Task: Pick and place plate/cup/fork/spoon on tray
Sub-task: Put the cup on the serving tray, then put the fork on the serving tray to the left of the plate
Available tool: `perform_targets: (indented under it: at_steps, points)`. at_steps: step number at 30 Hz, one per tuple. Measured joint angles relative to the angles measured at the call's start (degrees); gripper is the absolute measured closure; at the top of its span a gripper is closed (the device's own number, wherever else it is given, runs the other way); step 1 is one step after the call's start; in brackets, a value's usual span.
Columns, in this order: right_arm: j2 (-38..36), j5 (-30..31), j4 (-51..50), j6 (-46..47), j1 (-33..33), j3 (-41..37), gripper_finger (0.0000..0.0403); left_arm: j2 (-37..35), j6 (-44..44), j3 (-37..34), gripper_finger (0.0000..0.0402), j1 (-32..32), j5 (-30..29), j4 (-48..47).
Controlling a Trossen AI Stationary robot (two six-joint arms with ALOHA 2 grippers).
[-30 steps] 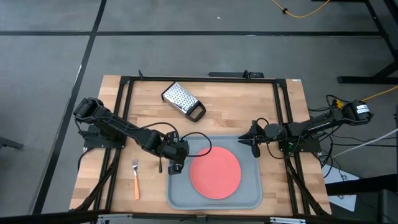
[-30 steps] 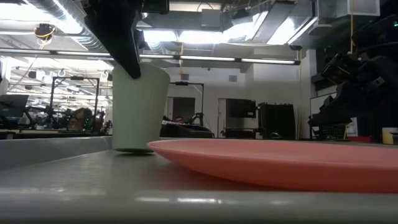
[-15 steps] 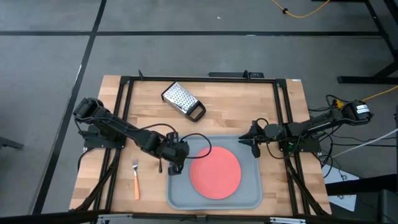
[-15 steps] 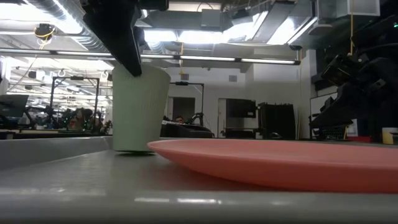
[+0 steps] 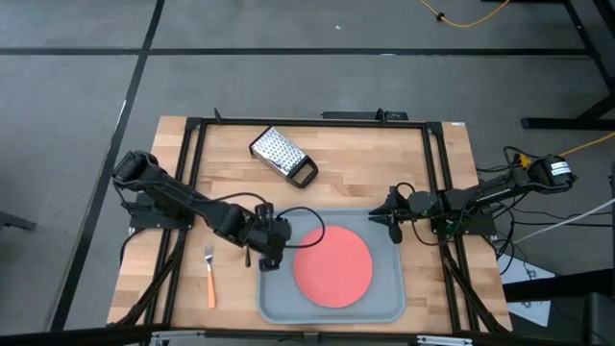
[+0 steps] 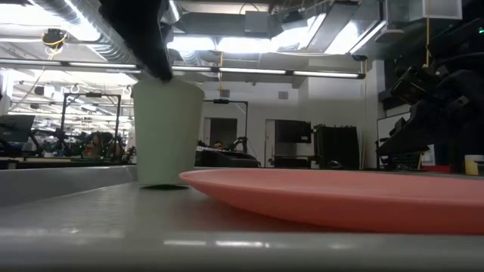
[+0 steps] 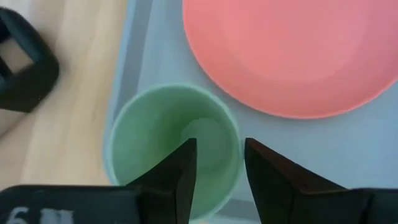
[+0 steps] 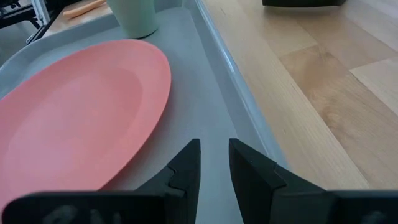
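My left gripper (image 7: 216, 163) hangs over the cup (image 7: 171, 146), fingers a narrow gap apart, one inside the rim, the cup standing on the tray (image 5: 387, 299) left of the plate (image 5: 332, 267). The fork (image 5: 209, 279) lies on the counter (image 5: 356, 163) left of the tray, and my right gripper (image 5: 392, 221) waits at the tray's far right edge, fingers slightly parted around nothing.

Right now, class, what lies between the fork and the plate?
In the high view, the left gripper over the cup at the tray's left edge lies between the fork and the plate.

Metal grater (image 5: 282, 155) lying on wooden table (image 5: 365, 173).
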Motion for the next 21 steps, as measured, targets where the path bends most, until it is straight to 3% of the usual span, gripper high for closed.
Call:
perform_targets:
  at_steps: [11,21]
  points:
    - [0.0,0.0,0.0,0.8,0.0,0.0,0.0315,0.0,2.7,10.9,0.0275,-0.2,0.4,-7.8]
    - [0.0,-0.5,0.0,2.8,0.0,0.0,0.0315,0.0,1.3,11.0,0.0275,-0.2,13.8,-7.9]
